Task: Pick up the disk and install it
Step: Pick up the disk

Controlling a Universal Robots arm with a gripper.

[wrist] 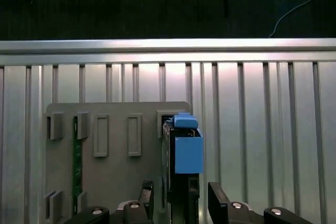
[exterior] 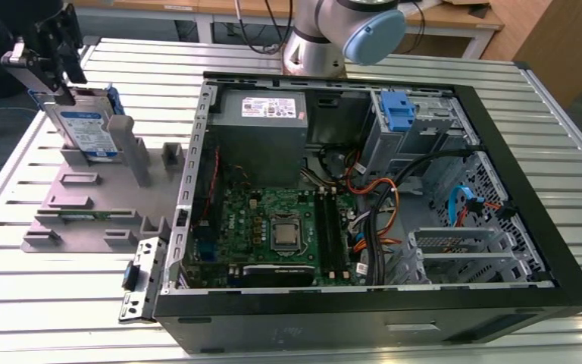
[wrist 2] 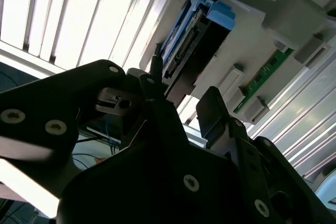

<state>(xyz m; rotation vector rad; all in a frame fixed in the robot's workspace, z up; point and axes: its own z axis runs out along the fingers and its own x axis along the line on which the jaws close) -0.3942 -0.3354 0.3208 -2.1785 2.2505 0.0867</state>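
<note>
The disk, a silver-grey drive with a white-and-blue label and blue side rails, stands on edge in a slot of the grey holder at the exterior view's left. My gripper hangs right above its upper end. In the first wrist view the disk runs down between the two dark fingers of the gripper, with a small gap on each side. The second wrist view has the gripper open and the disk just beyond the fingertips. Nothing is gripped.
An open computer case lies at the exterior view's right, with a grey power supply, a motherboard, loose cables and a blue clip in the drive bay. A green memory stick sits in the holder. The arm's base stands behind the case.
</note>
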